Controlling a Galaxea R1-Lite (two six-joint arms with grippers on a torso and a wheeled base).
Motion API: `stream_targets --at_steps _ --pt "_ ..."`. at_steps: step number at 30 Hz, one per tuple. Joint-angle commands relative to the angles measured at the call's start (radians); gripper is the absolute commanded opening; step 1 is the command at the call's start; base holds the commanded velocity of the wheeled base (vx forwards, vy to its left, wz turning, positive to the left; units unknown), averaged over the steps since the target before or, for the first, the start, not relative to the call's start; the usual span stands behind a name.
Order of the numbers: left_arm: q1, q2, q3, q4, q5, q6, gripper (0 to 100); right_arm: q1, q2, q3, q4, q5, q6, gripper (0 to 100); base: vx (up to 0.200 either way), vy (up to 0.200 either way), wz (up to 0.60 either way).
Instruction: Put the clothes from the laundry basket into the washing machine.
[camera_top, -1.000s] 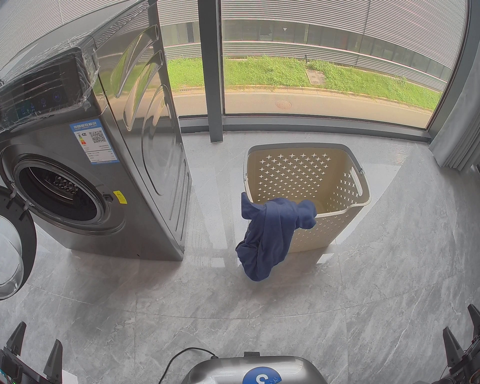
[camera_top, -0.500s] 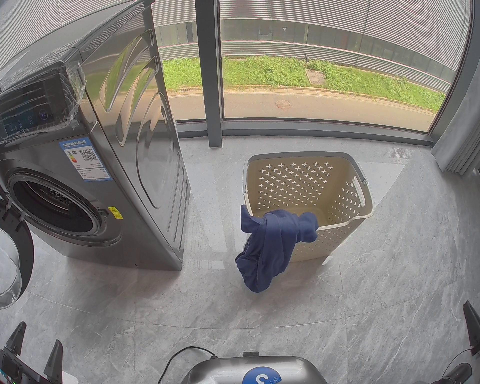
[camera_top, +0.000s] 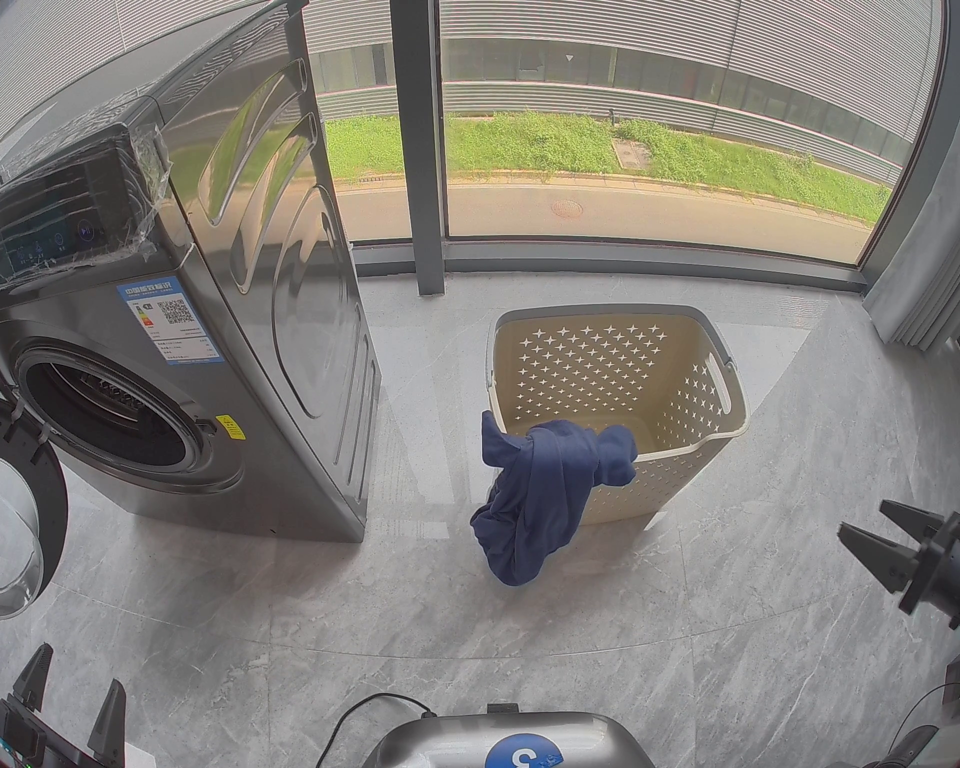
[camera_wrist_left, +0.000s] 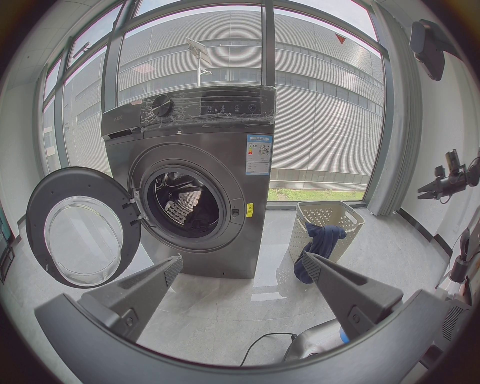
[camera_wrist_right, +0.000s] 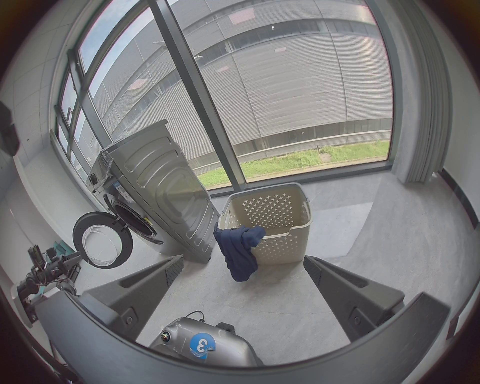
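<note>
The blue garment (camera_top: 540, 490) drapes over the near rim of the laundry basket (camera_top: 612, 311), its long axis hanging floorward, left of the right gripper (camera_top: 866, 521), whose fingers stand apart. The left gripper (camera_top: 78, 672), fingers also apart, looks nearer, well short of the washing machine (camera_top: 300, 350).

The blue garment (camera_top: 540, 490) draped over the laundry basket (camera_top: 600, 370) hides part of its near wall and floor. Left of the basket, the washing machine (camera_top: 280, 330) door (camera_top: 50, 500) is cut by the head view's edge.
</note>
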Motion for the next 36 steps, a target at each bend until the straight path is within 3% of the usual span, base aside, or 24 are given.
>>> stream_targets --at_steps 1,2,4,18,27,36 --pt "0.0 -0.013 0.018 0.0 0.0 -0.001 100 0.159 0.493 -0.02 -0.28 -0.053 0.062 100 0.0 0.0 0.0" --pt "0.0 -0.013 0.018 0.0 0.0 -0.001 100 0.169 0.531 -0.026 -0.303 -0.084 0.059 100 0.0 0.0 0.0" --pt "0.0 -0.013 0.018 0.0 0.0 0.0 100 0.177 0.568 -0.04 -0.323 -0.104 0.062 100 0.0 0.0 0.0" --pt "0.0 -0.013 0.018 0.0 0.0 0.0 100 0.248 0.781 -0.118 -0.404 -0.145 0.075 100 0.0 0.0 0.0" --pt "0.0 -0.013 0.018 0.0 0.0 0.0 100 0.34 0.942 -0.138 -0.531 -0.181 0.115 100 0.0 -0.2 0.0" --pt "0.0 -0.013 0.018 0.0 0.0 0.002 100 0.378 1.085 -0.219 -0.585 -0.201 0.115 100 0.0 0.0 0.0"
